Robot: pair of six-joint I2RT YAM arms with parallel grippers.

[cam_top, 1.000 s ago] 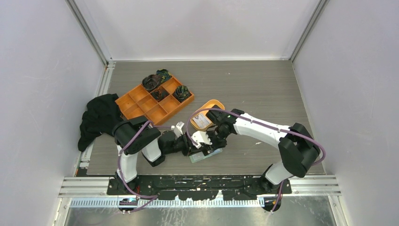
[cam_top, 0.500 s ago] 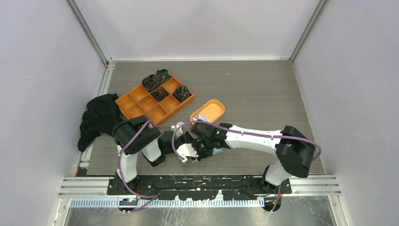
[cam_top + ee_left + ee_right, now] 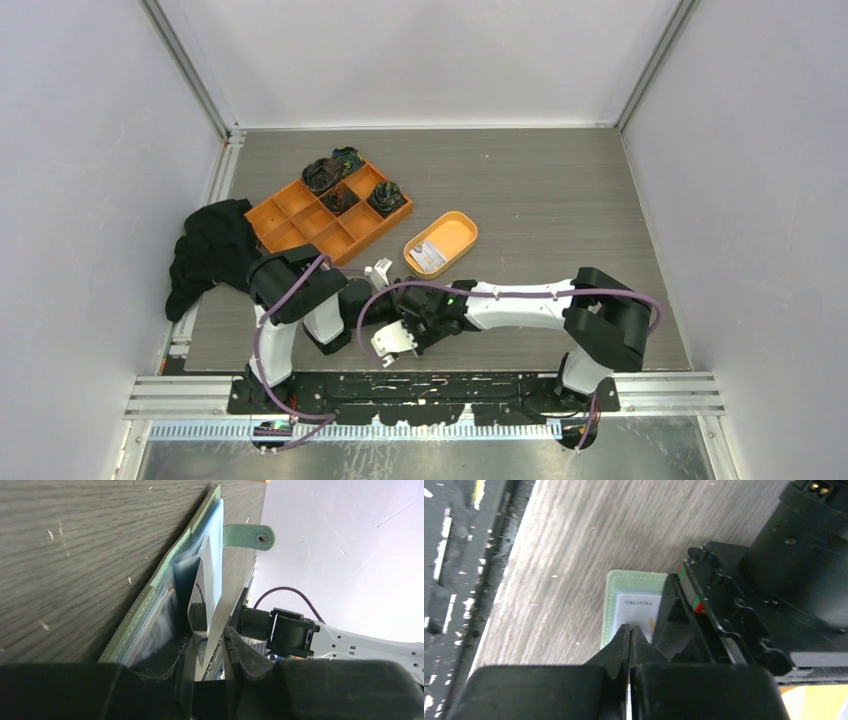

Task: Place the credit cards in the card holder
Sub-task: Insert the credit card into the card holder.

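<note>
Right wrist shows your right gripper [image 3: 629,628] clenched, tips over a card [image 3: 635,612] in the wallet [image 3: 634,581]. Your left gripper [image 3: 206,639] is part open beside the wallet.

A lab enclosure: white walls [image 3: 420,50], aluminium rails [image 3: 190,75].
</note>
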